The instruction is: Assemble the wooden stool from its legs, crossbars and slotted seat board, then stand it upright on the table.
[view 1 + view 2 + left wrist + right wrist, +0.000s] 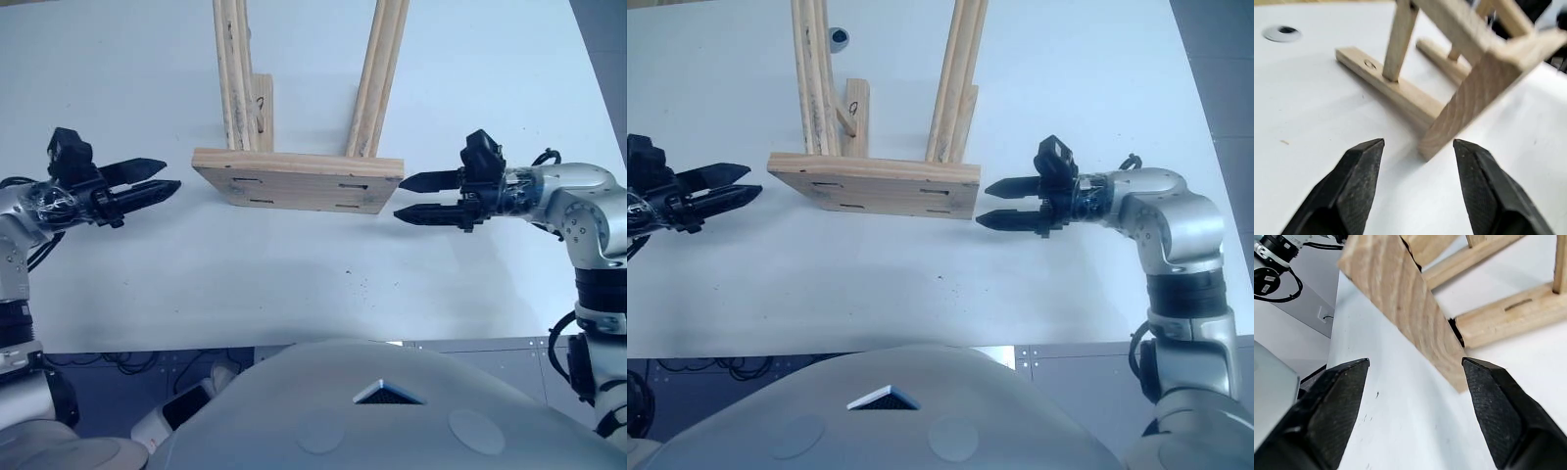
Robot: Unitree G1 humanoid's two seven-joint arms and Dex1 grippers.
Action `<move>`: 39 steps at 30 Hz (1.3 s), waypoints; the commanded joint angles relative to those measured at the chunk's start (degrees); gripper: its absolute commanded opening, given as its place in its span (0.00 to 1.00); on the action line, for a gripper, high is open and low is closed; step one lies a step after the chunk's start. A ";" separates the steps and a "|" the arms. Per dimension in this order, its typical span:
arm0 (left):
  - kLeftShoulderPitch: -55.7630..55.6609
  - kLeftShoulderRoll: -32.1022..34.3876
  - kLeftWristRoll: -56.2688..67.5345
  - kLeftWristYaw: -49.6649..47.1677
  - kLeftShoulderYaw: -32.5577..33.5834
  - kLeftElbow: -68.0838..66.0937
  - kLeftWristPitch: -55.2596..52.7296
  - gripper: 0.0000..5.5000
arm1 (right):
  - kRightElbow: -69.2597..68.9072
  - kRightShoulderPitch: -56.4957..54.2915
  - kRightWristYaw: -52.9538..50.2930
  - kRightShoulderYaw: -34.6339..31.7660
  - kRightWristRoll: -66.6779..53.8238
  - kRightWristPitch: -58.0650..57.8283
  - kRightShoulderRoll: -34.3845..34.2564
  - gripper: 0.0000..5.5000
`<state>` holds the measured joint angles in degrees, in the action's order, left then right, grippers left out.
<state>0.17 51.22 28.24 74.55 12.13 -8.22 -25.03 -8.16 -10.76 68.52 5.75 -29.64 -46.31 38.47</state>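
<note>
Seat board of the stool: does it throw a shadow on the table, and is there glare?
Left wrist view: a soft grey shadow lies on the table beside the seat board. Left eye view: only a faint shadow along its near edge; the light looks even, no glare on the wood.

Table (294, 279): plain white, with a few small dark specks towards the near edge. Seat board (297, 181): pale natural wood with fine straight grain, and its face carries four short dark slots. Legs (233, 73): the same light wood, with darker lines along their length. Left gripper (172, 174) and right gripper (399, 198): black, and the fingers (1359, 181) show a fine stippled texture. Disc (1282, 33) at the far left of the table: silver-grey with a dark centre.
</note>
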 commanded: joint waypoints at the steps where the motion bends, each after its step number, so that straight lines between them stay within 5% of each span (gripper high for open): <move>1: -4.58 -1.58 -3.67 2.27 -5.63 -1.96 4.98 0.47 | 3.13 -4.02 -3.90 2.31 1.85 2.70 -4.54 0.63; 5: -7.75 -4.10 -5.95 2.81 -9.52 -4.26 8.84 0.47 | 5.59 -5.59 -4.44 6.53 4.83 6.02 -6.07 0.63; 13: -12.13 -8.21 -6.85 3.88 -12.53 -6.72 12.93 0.47 | 8.35 -7.12 -1.52 10.03 5.72 6.58 -5.64 0.41; 18: -11.73 -8.91 1.68 7.98 -12.05 -1.29 0.52 0.36 | 12.07 -10.63 1.23 8.79 2.03 -0.17 -5.67 0.40; 21: -9.12 -4.26 9.58 8.36 -8.05 6.46 -12.82 0.35 | 11.91 -15.91 6.02 4.40 -8.29 -17.06 -3.00 0.40; 26: -19.79 -0.50 31.34 -7.79 7.76 9.98 -43.87 0.30 | 18.12 -29.41 7.05 -7.07 -21.68 -42.56 -0.91 0.39; 31: -37.42 -6.65 38.43 -31.58 18.54 -0.40 -62.96 0.27 | 36.66 -44.62 -1.95 -9.74 -33.80 -46.19 -2.28 0.28; 35: -49.45 -16.14 31.37 -53.45 24.71 -12.10 -65.69 0.27 | 54.53 -53.93 -14.03 -15.16 -31.15 -46.15 -6.60 0.25; 39: -52.40 -21.50 23.55 -67.96 27.08 -24.73 -55.18 0.27 | 68.21 -57.14 -27.85 -21.95 -25.84 -39.20 -12.70 0.24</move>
<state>-49.87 31.39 61.25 19.25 38.68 -26.25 -88.47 53.71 -62.88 48.31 -11.98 -57.70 -89.93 30.32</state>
